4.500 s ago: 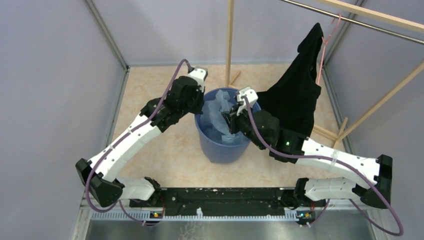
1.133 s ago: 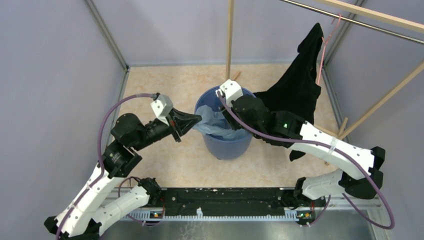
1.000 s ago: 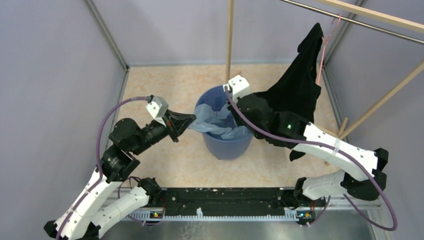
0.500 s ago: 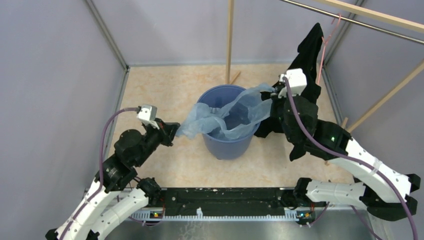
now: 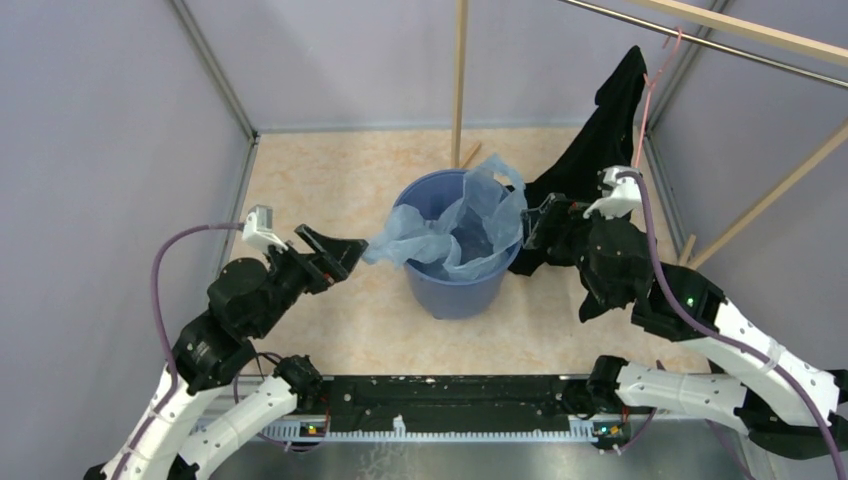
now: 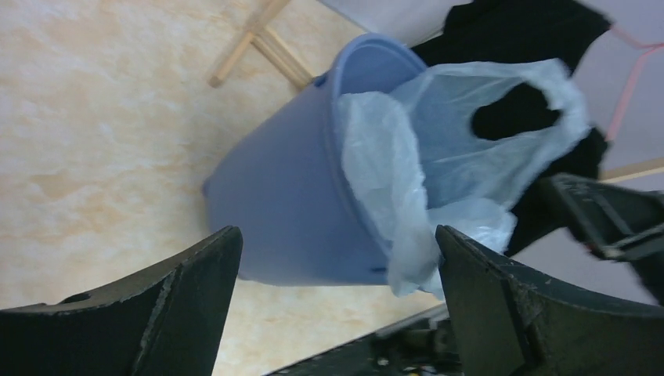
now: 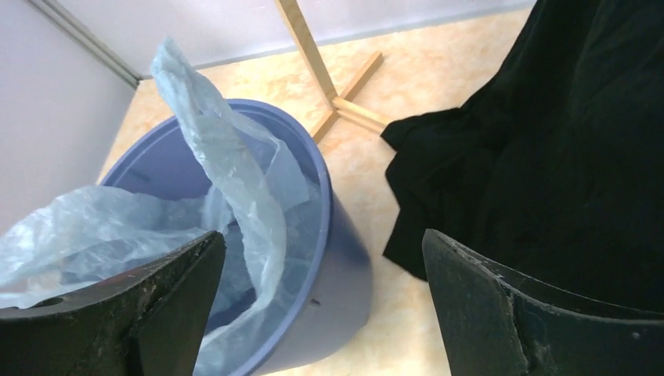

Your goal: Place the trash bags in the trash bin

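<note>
The light-blue trash bag (image 5: 455, 225) lies half in the round blue trash bin (image 5: 455, 295). One flap hangs out over the left rim and a handle loop stands up at the back right. My left gripper (image 5: 340, 250) is open just left of that flap's tip, with nothing between its fingers. In the left wrist view the bag (image 6: 438, 157) spills over the bin (image 6: 290, 211) ahead of the open gripper (image 6: 337, 235). My right gripper (image 5: 532, 228) is open beside the right rim, off the bag. The right wrist view shows the bag (image 7: 227, 164) inside the bin (image 7: 344, 266).
A black garment (image 5: 600, 150) on a pink hanger (image 5: 655, 70) hangs from a rail behind the right arm and fills the right of the right wrist view as black cloth (image 7: 548, 157). A wooden post (image 5: 460, 80) stands behind the bin. Grey walls enclose the floor.
Both grippers have opened and let go of the bag, which they had stretched across the bin. They drew back outward. The bag has slumped onto the bin's rim.
</note>
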Robot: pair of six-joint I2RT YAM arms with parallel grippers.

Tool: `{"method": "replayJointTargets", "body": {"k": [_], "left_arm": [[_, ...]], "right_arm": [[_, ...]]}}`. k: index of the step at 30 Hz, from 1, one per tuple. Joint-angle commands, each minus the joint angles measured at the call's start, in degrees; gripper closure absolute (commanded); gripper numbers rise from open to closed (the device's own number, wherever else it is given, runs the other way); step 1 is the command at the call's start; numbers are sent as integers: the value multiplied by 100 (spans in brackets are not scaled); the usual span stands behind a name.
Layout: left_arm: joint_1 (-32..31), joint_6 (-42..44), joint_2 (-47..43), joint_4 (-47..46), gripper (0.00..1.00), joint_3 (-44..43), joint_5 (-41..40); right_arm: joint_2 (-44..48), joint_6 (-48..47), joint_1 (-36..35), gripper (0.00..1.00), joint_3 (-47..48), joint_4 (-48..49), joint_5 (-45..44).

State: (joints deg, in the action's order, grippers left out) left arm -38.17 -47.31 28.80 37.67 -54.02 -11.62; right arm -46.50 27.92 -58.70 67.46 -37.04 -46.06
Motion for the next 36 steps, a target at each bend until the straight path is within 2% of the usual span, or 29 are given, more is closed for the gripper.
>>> {"method": "replayJointTargets", "body": {"k": [1, 9, 13, 16, 20, 22, 25, 27, 29, 34, 35, 36], "left_arm": [[12, -1587, 178, 102, 1, -363, 405], [9, -2568, 474, -833, 1, 95, 1360], [11, -2707, 576, -1254, 1, 78, 1487], [12, -2812, 737, -1428, 6, 32, 1570], [12, -2689, 1068, -1749, 15, -193, 1865], [11, -2426, 1250, -1759, 16, -407, 1964], [11, -2051, 1437, -1755, 11, -692, 2085], [12, -1904, 1536, -1771, 4, -838, 2200], [12, -1841, 1601, -1824, 1, -888, 2315], [11, -1878, 1774, -1977, 2, -863, 2554], [12, -1855, 1816, -1987, 5, -864, 2530], [12, -1804, 1866, -1971, 12, -883, 2479]], "right_arm": [[-149, 1394, 40, 2, 203, -379, 51], [-479, 1064, 30, 3, 324, 70, 853], [-681, 777, 31, 13, 322, 204, 805], [-844, 563, 39, 16, 286, 301, 578], [-966, 292, 35, 40, 202, 547, 341], [-999, 160, 38, 58, 194, 728, 411], [-986, 80, 39, 87, 162, 958, 549], [-955, 101, 34, 100, 160, 1072, 628], [-900, 112, 36, 100, 146, 1190, 768], [-843, 230, 35, 100, 144, 1321, 967], [-843, 245, 27, 100, 143, 1322, 995], [-837, 263, 33, 100, 144, 1317, 1025]]}}
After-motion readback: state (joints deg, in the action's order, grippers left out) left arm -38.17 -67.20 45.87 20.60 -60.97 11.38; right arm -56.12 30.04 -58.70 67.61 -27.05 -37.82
